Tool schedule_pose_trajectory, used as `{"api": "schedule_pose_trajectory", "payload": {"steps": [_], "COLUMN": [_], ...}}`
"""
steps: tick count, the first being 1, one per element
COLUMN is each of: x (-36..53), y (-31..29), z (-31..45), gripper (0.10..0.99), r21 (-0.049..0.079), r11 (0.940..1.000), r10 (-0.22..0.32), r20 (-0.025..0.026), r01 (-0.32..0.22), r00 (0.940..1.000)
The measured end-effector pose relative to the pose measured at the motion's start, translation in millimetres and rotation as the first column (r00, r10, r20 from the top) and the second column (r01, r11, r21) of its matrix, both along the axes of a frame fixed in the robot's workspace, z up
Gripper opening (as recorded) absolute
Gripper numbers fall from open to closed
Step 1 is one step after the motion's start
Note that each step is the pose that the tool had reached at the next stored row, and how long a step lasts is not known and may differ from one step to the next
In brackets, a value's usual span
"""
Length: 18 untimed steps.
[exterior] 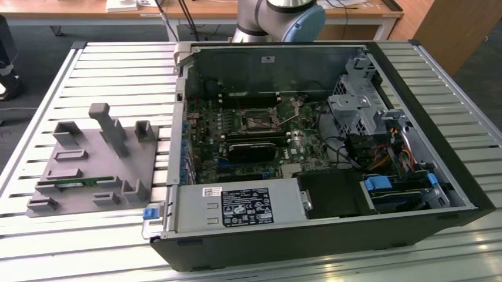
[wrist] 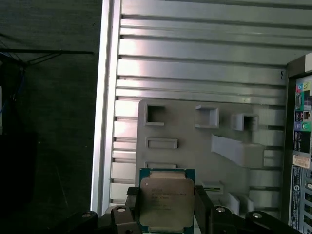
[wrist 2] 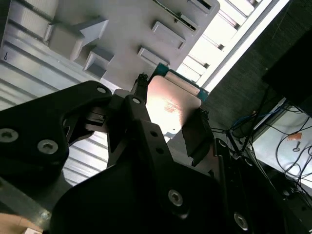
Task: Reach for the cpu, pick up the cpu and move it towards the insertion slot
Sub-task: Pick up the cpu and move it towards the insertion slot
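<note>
**Holding a Chip Above Its Tray, Socket Waiting Inside the Case**

Gripping the chip [wrist: 165,202] by two opposite edges, jaws clamped tight on it, with the gripper [wrist: 166,214] hanging above one edge of the grey tray [wrist: 195,146] lying on the slatted table [wrist: 195,68]. Sitting clear of the tray's pockets and pinned between the fingers [wrist: 131,214]. So, by this reading, reaching and picking up finished, and the carry toward the socket [exterior: 258,121] being the step in hand, hardly under way judging by the ground left to cover.

Calling, on that judgement, for keeping the chip level and firmly held while crossing from the tray, at the table's edge on the exterior view's left, over the wall of the open computer case [exterior: 314,249] to the board inside. Risking otherwise a knock against that wall or a slipped chip.

Giving the wider layout in the exterior view: socket resting on the board just beside a larger black block [exterior: 251,150], well apart from the tray, with the arm [exterior: 283,17] rising behind the case. Offering the chip's silvery lid and green rim face-on in the first wrist view. Catching the grip from the side in the second wrist view, glare washing over the chip [wrist 2: 170,105] and a dark finger pressing on each flank.
</note>
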State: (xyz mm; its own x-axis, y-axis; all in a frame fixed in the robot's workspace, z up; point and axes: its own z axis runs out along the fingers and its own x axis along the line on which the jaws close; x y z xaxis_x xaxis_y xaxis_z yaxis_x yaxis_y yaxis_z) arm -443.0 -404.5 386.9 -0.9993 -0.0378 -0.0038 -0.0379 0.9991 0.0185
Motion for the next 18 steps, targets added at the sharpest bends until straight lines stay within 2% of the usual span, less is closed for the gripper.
{"api": "schedule_pose_trajectory", "payload": {"steps": [8, 11, 18], "x": [0.1, 5.7, 29.6], "y": [0.9, 1.3, 1.2], "z": [35.3, 37.5, 37.5], "gripper": [0.537, 0.537, 0.537], "r21": [-0.002, -0.003, -0.003], "r11": [1.0, 1.0, 1.0], "r10": [-0.002, -0.003, -0.003], "r20": [0.0, 0.0001, 0.0001], "r01": [0.002, 0.003, 0.003], "r00": [1.0, 1.0, 1.0]}}
